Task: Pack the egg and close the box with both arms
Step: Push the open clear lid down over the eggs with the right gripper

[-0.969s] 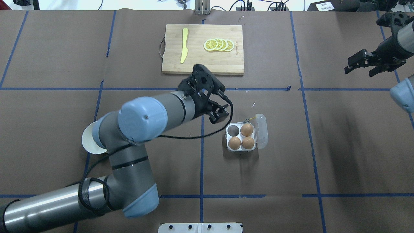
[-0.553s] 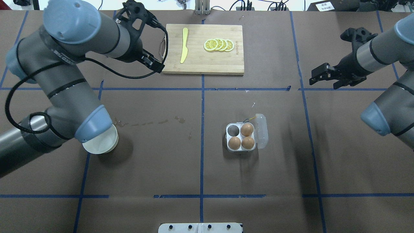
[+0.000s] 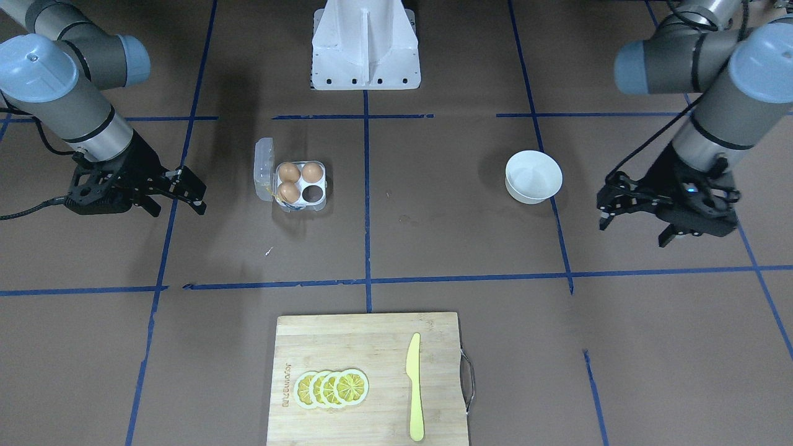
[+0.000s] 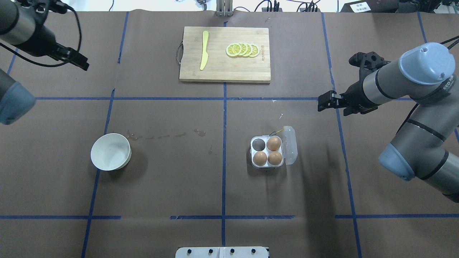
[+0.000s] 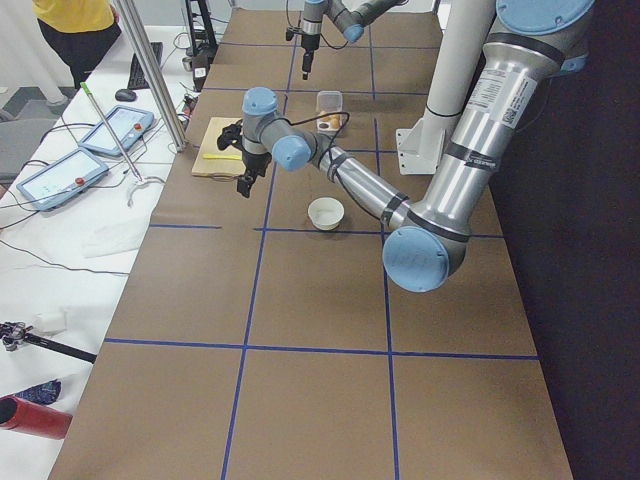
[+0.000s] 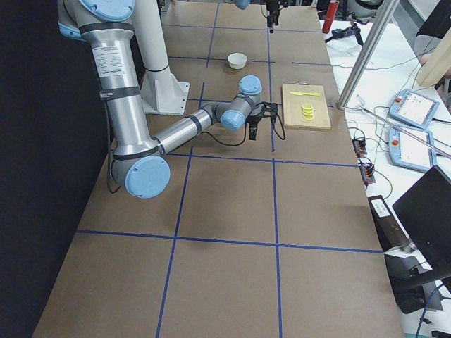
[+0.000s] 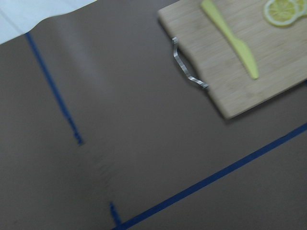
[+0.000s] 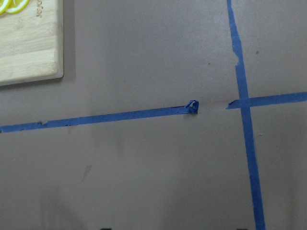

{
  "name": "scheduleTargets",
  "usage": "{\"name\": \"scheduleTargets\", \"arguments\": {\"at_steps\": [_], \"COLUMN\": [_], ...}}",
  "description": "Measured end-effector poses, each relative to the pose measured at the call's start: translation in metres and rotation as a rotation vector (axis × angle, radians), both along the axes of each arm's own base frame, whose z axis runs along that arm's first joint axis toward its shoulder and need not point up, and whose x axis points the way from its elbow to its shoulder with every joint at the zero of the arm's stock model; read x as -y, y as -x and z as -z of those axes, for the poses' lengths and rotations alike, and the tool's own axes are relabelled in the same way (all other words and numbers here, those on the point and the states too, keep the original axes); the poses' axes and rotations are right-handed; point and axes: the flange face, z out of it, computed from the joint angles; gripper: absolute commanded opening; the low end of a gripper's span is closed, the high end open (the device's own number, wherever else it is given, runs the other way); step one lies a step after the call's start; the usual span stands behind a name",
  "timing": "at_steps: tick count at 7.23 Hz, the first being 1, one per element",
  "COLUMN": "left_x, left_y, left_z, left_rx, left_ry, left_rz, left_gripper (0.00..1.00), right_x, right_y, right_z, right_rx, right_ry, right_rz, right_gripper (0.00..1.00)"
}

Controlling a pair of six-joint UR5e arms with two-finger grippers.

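The clear box [image 4: 267, 165] stands right of the table's centre with its lid [image 4: 291, 145] open to the right. It also shows in the front view [image 3: 302, 205]. Three tan eggs [image 4: 273, 143] [image 4: 260, 158] [image 4: 275, 158] fill three of its cells, and the far left cell [image 4: 258, 143] is empty. I see no egg outside the box. My left gripper [image 4: 80, 62] [image 3: 632, 226] is open and empty at the far left back. My right gripper [image 4: 335, 106] [image 3: 178, 207] is open and empty, behind and to the right of the box.
A white bowl [image 4: 110, 156] stands at the left, and looks empty in the front view [image 3: 533, 176]. A wooden cutting board [image 4: 225, 68] at the back centre holds a yellow knife [image 4: 204, 50] and lemon slices [image 4: 242, 49]. Small wet marks [image 4: 199, 132] lie between the bowl and the box.
My left arm has swung from beside the box to the far left back. My right arm has moved inward toward the box. The box and eggs have not moved.
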Motion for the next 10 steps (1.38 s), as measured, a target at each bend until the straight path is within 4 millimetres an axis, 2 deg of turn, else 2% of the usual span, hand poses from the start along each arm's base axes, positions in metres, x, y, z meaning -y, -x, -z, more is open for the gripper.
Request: {"name": "scheduleTargets", "arguments": {"at_steps": [2,3,5,6,8,10], "left_x": [0.003,0.003,-0.001,-0.004,-0.012,-0.018], "left_y": [0.046,0.060,0.075,0.079,0.084,0.088], "left_z": [-0.045,-0.056,-0.070,-0.076,-0.084,-0.084], "left_rx": [0.013,0.001,-0.017,-0.021,-0.023,-0.025], "left_ry": [0.085,0.114,0.151,0.163,0.176,0.175], "left_rz": [0.053,0.061,0.067,0.067,0.068,0.072], "left_gripper": [1.00,1.00,1.00,1.00,1.00,1.00], "right_x": [-0.028,-0.046,-0.069,-0.076,-0.086,-0.100], "right_y": [0.016,0.024,0.041,0.051,0.079,0.113], "right_z": [0.002,0.001,0.006,0.015,0.054,0.091], "right_rx": [0.004,0.003,0.007,0.014,0.057,0.072], "right_ry": [-0.007,-0.007,-0.021,-0.039,-0.063,-0.065], "right_rz": [0.052,0.084,0.129,0.142,0.134,0.109], "right_gripper": [0.00,0.00,0.00,0.00,0.00,0.00]}}
